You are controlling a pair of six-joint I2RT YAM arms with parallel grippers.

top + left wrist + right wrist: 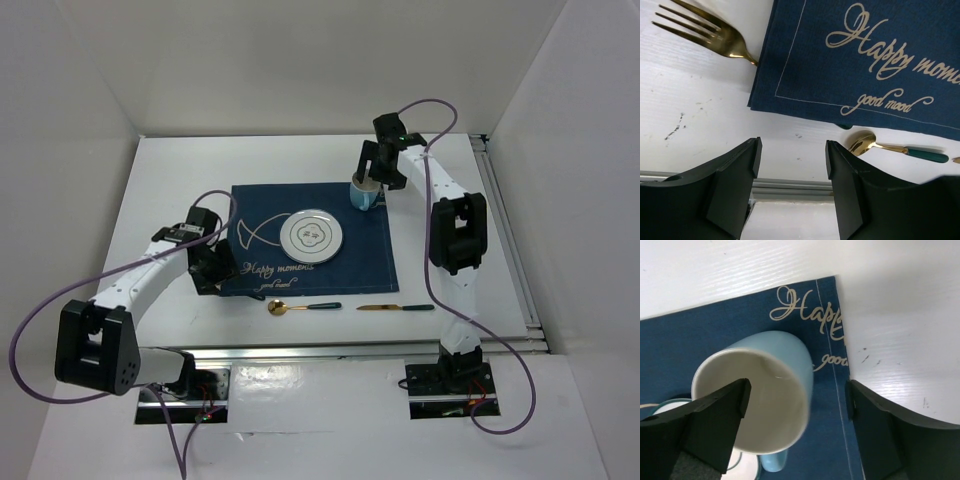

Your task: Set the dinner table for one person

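Your dinner table (pixel 180 170): a white top with a silver rail (pixel 330 350) along the near edge. Directly on it you have:
- one dark blue placemat (pixel 370 262) at the centre
- one gold spoon (pixel 305 306) and one gold knife (pixel 395 307), both green-handled, end to end between the mat and the near edge
- one gold fork (pixel 705 32) at the mat's left edge

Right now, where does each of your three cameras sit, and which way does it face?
Top external: above and behind the bases, looking down on the white rectangular tabletop; left arm and right arm show.
Left wrist: low over the tabletop, facing the dark blue cloth placemat and gold metal fork; open left gripper shows.
Right wrist: looking down at the light blue ceramic cup; open right gripper shows.
Shared: all three see the placemat.
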